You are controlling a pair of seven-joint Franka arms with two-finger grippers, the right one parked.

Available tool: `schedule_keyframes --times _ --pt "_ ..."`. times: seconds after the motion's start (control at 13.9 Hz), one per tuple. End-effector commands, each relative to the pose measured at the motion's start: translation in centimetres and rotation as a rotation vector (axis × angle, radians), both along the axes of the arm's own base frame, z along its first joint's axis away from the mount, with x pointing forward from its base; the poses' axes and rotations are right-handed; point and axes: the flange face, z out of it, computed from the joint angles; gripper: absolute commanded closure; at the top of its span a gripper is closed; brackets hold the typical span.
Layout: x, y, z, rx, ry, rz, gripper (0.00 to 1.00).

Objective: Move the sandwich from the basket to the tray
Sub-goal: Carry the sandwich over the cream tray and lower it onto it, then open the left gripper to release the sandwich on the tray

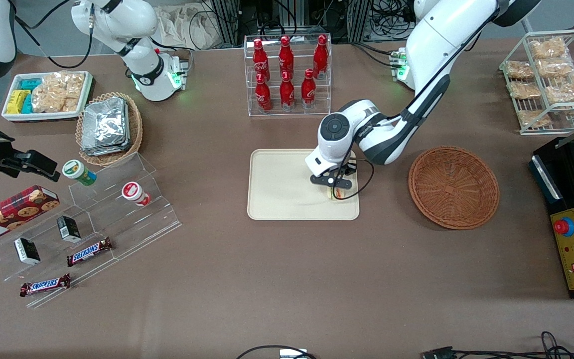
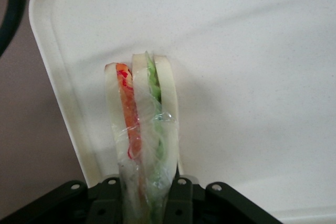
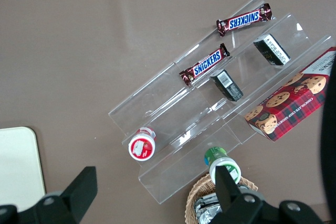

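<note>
jaws of the gripper (image 1: pixel 338 192) pinch the sandwich (image 2: pixel 143 129) over the tray (image 1: pixel 277 194); basket (image 1: pixel 454 187) holds nothing.

The pincer (image 2: pixel 147 203) hides the sandwich's (image 2: pixel 142 124) base.

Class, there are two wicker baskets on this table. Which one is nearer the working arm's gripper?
The reddish-brown basket, empty, beside the tray. The gripper holds the sandwich over that tray; the lighter basket of foil packets lies toward the parked arm's end.
</note>
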Motion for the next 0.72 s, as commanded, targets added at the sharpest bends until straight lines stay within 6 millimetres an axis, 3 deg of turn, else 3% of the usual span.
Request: schedule_keyframes --times 0.0,0.22,0.5,0.65 --pt "0.5 -0.8 -0.1 0.005 -0.029 0.006 0.0" --pt "1.6 -0.8 0.8 -0.004 -0.037 0.047 0.0" --pt "4.9 -0.9 4.6 -0.016 -0.044 0.123 0.0" --pt "7.7 0.7 6.8 0.016 -0.035 0.175 0.0"
